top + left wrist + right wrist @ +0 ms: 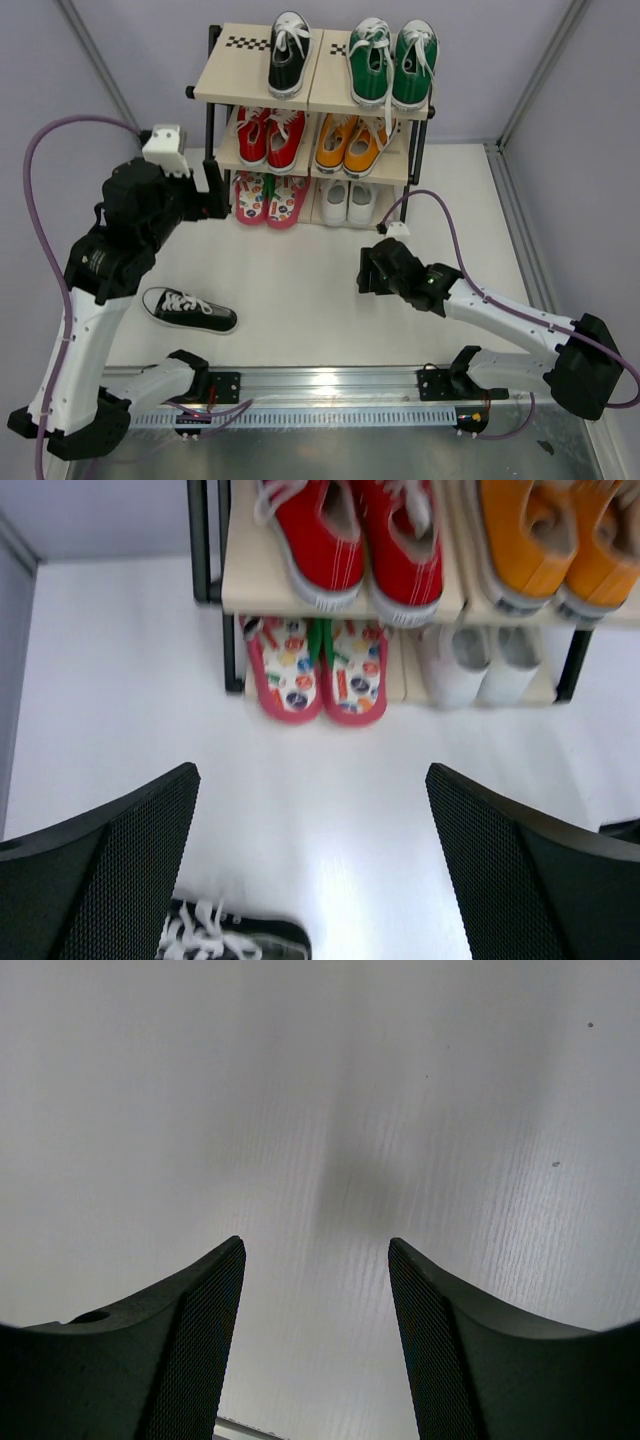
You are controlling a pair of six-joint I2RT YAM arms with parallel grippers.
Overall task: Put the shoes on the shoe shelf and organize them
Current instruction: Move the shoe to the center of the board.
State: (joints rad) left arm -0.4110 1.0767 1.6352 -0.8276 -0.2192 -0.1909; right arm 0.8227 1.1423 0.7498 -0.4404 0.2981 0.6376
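The shoe shelf stands at the back. Its top tier holds one black sneaker and the green pair. The pink flip-flops and white shoes are on the bottom tier. The other black sneaker lies on the table at the front left. It also shows in the left wrist view, at the bottom edge. My left gripper is open and empty, raised by the shelf's left side, well above that sneaker. My right gripper is open and empty over bare table.
A red pair and an orange pair fill the middle tier. The top-left board has room beside the single black sneaker. Grey walls close in on both sides. A metal rail runs along the near edge.
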